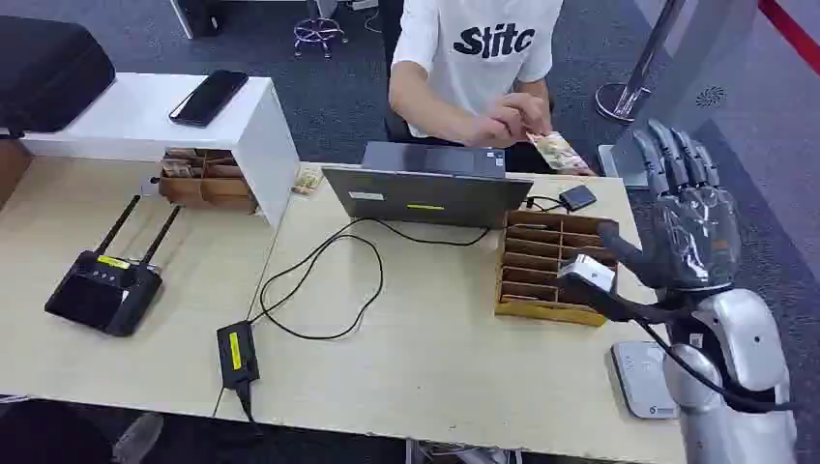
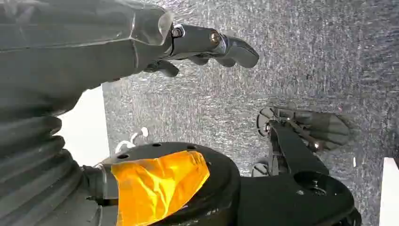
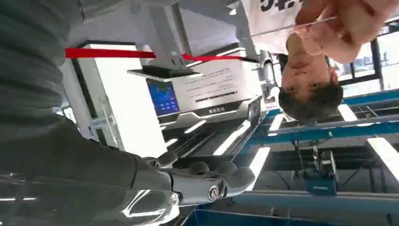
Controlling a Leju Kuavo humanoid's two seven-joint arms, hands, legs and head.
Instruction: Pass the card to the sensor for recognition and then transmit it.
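A person in a white T-shirt sits behind the laptop and holds the patterned card (image 1: 557,151) in a hand, just past the table's far edge. In the right wrist view the card (image 3: 291,31) shows edge-on in that hand. My right hand (image 1: 688,215) is raised over the table's right end, fingers straight and apart, palm empty, a short way to the right of the card. Its fingers (image 3: 207,181) hold nothing. The flat grey sensor pad (image 1: 646,379) lies on the table below that arm. My left hand (image 2: 207,44) hangs over the carpet with nothing in it.
A wooden slotted organiser (image 1: 549,267) stands just left of my right hand. The grey laptop (image 1: 427,188) sits mid-table with a black cable and power brick (image 1: 237,354). A black remote controller and a white shelf (image 1: 155,121) with a phone are on the left.
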